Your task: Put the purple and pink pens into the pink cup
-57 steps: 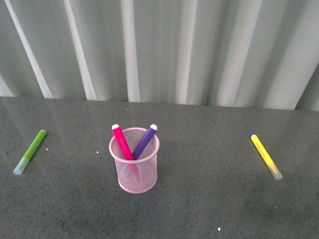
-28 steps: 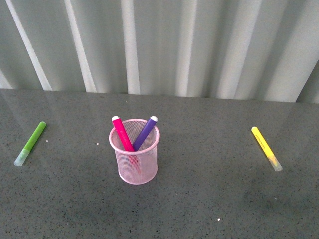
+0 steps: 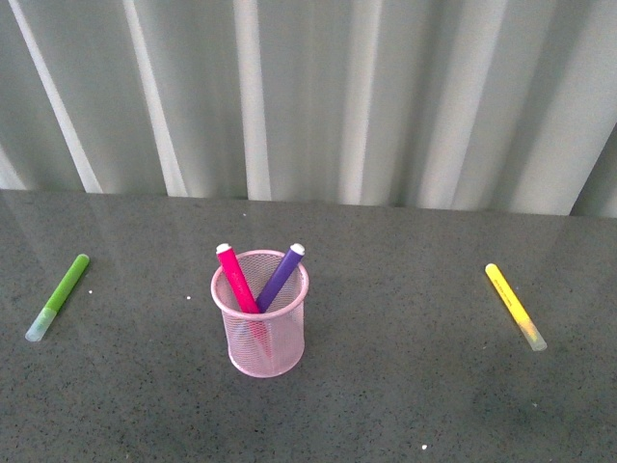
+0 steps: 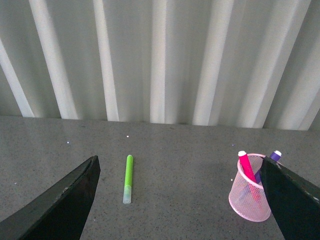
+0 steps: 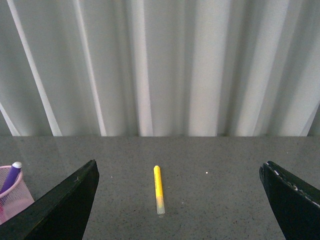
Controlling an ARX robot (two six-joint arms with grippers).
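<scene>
Already the pink cup [image 3: 260, 313] stands upright on the grey speckled bench [image 3: 405, 386], a little left of centre in the lower half of the front view. Both task pens are inside it, white ends up and sticking out above the rim: the pink pen [image 3: 236, 278] leans toward the upper left, the purple pen [image 3: 281, 277] toward the upper right, so the two cross low down behind the mesh and spread apart at the top.

Far to the left of the front view a green marker [image 3: 59, 296] lies flat on the bench, well apart from the cup. Far to the right a yellow marker [image 3: 515, 305] lies flat as well, also well apart from the cup. Behind the bench hangs a pale pleated curtain [image 3: 318, 96], filling the upper part of the frame.

Neither arm shows in the front view. The left wrist view shows the left tool [image 4: 180, 200] released, its two dark fingers [image 4: 60, 205] spread wide at the lower corners with nothing between them; the green marker [image 4: 128, 178] and the cup [image 4: 249, 195] show beyond. The right tool [image 5: 180, 202] is likewise released, fingers [image 5: 62, 207] wide apart and empty, with the yellow marker [image 5: 158, 189] lying on the bench between them and the cup's [image 5: 14, 195] edge at the lower left.
</scene>
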